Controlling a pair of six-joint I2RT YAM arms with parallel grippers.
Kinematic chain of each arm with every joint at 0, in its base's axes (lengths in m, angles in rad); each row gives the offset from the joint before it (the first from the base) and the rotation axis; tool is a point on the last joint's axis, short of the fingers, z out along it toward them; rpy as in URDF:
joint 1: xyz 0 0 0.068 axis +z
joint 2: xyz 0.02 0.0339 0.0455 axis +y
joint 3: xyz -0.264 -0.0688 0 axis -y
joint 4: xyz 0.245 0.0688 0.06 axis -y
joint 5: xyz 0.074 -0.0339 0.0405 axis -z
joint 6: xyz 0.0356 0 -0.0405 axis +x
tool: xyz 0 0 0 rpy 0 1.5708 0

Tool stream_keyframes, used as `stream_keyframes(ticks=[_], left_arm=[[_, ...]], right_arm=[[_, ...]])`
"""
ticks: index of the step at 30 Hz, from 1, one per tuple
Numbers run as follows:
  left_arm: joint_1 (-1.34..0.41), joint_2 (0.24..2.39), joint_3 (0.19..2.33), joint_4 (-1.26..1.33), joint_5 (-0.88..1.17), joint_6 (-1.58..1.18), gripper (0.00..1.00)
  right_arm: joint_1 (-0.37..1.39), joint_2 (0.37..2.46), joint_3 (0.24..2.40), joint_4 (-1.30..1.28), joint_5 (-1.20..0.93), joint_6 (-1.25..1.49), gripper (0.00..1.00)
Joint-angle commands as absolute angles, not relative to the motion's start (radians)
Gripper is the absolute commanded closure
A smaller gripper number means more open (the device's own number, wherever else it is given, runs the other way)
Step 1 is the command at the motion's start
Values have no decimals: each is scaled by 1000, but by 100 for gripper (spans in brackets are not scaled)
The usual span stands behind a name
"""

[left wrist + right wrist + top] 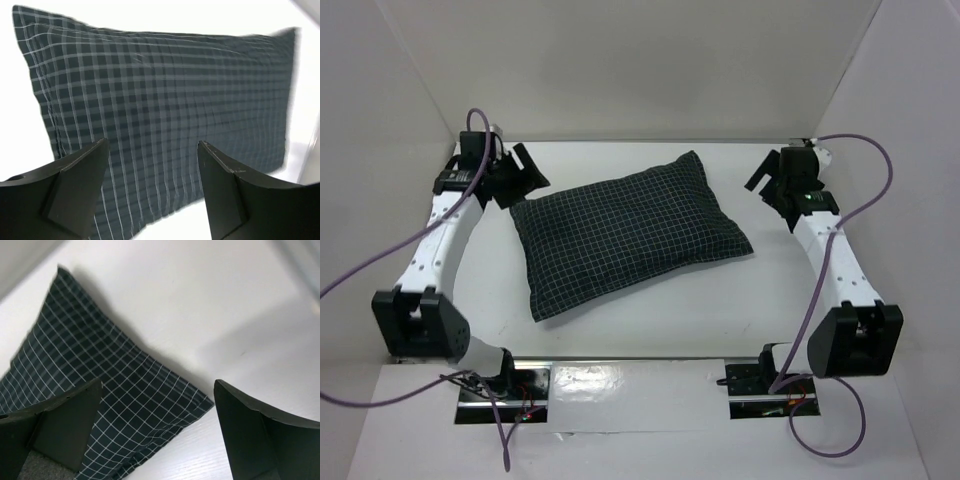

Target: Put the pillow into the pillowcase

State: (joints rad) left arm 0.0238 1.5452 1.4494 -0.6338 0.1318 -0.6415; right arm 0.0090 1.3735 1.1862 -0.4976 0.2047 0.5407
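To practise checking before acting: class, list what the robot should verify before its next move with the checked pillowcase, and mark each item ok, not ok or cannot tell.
1. Left pincer open, holding nothing: ok.
2. Right pincer open, holding nothing: ok.
3. Pillowcase lies wholly on the table: ok.
4. Pillowcase looks plump and filled: ok.
5. No pillow showing outside the cloth in any view: ok.
6. Open end of the pillowcase flat and tidy: cannot tell.
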Motion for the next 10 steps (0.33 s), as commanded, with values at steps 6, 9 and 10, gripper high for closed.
stream_keyframes(ticks=[6,9,10], left_arm=[[-25,1204,1261,-615,172,-571,16],[-44,1160,1252,-589,198,-571,16],[-54,1148,1252,-589,198,-571,15]], right_arm=[[6,1198,1160,-632,457,518,0],[6,1146,1123,-643,466,508,3],[6,1112,1109,-643,466,508,0]])
